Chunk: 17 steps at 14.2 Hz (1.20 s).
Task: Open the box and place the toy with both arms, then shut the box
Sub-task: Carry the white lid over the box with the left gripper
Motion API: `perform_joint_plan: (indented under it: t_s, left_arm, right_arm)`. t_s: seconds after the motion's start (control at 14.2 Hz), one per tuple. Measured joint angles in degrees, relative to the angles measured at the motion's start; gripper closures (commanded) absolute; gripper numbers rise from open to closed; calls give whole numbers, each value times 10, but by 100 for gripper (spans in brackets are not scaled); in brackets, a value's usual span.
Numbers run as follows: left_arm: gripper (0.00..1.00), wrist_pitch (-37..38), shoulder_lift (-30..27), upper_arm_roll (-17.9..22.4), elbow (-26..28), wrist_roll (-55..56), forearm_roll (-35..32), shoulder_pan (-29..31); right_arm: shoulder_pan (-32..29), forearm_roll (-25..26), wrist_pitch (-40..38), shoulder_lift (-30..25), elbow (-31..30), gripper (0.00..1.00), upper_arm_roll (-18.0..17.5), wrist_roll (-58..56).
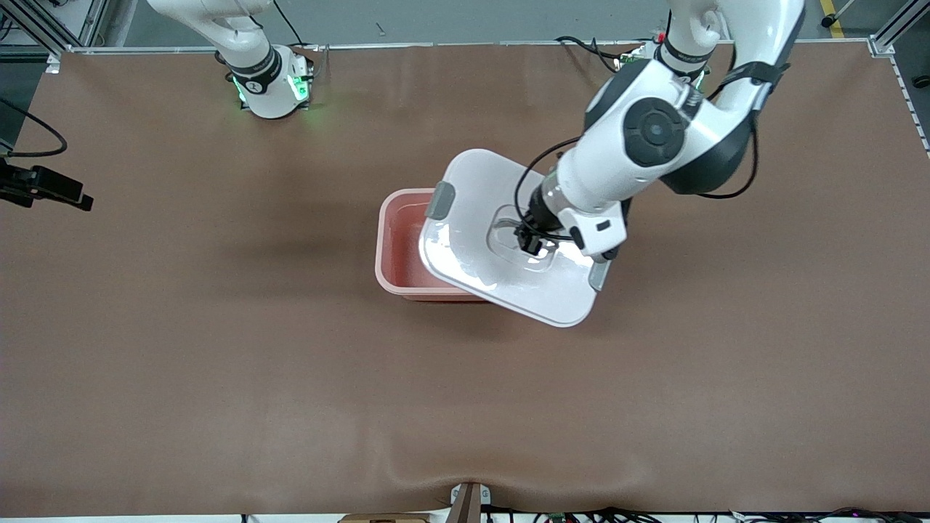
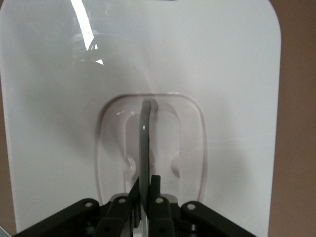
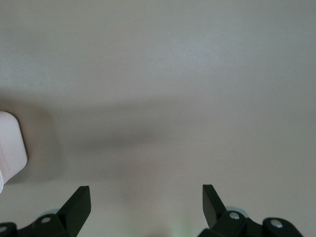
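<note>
Box (image 1: 399, 247): one, pink, at mid-desk (image 1: 218, 349), partly uncovered. One lid (image 1: 472, 196) hangs tilted above it, covering the end toward the left arm. Right tool (image 3: 146, 202): fingers apart, empty, waiting off to the side. Left tool (image 1: 529, 240): clamped on the lid's one handle (image 2: 145, 143). Recommended: turn the lid square with the box, lower it on to close it, keep the two grey clips (image 1: 440, 200) from snagging the rim. No toy is visible
</note>
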<state>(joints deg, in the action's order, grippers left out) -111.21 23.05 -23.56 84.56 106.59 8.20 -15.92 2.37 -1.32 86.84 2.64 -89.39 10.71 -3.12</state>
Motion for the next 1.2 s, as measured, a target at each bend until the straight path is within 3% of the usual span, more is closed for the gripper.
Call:
perform_joint_plan:
  t_s: [0.56,1.2]
  left_arm:
    - [100,-62,66,1,2,272,-182,-121]
    - [100,-66,80,2,1,487,-316,-178]
  right_arm:
    - [9,7,9,-21,3,0,-11,5]
    - [10,7,13,-27,2,0,-13,5]
